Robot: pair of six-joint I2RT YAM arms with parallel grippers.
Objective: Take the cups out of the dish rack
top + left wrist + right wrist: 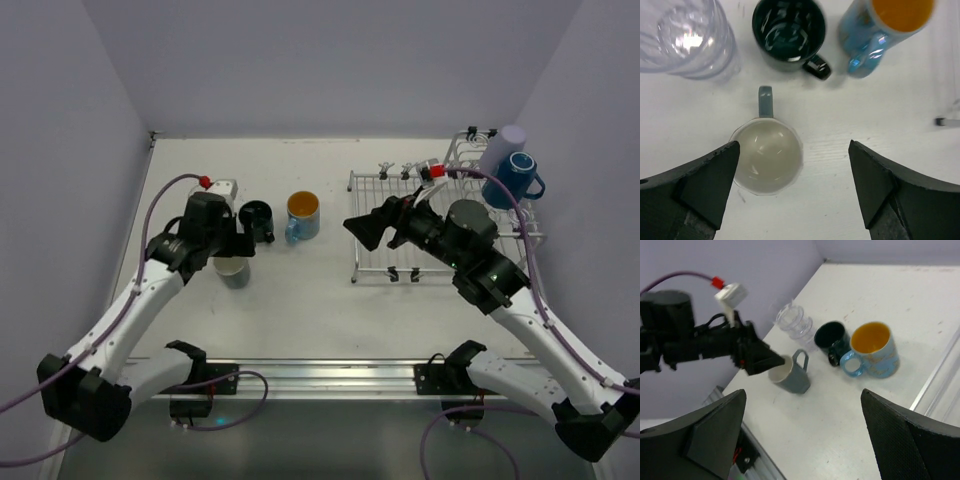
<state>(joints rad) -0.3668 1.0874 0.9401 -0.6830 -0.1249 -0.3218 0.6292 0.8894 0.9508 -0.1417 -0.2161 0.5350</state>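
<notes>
A grey-teal mug [767, 157] with a pale inside stands upright on the table, apart from both fingers of my open left gripper [795, 172], which hangs just above it [234, 273]. Beyond it stand a dark teal mug [787, 32], a light blue mug [885, 30] with an orange inside, and a clear ribbed glass [685, 40]. At the right, the dish rack [375, 262] carries a lavender tumbler [505, 148] and a dark blue mug [515, 180] in its basket end. My right gripper [370, 230] is open and empty over the rack's left edge.
Purple walls close the table on the left, back and right. The left arm's cable and a white connector block [222, 187] sit over the glass. A metal rail [320, 378] runs along the near edge between the arm bases.
</notes>
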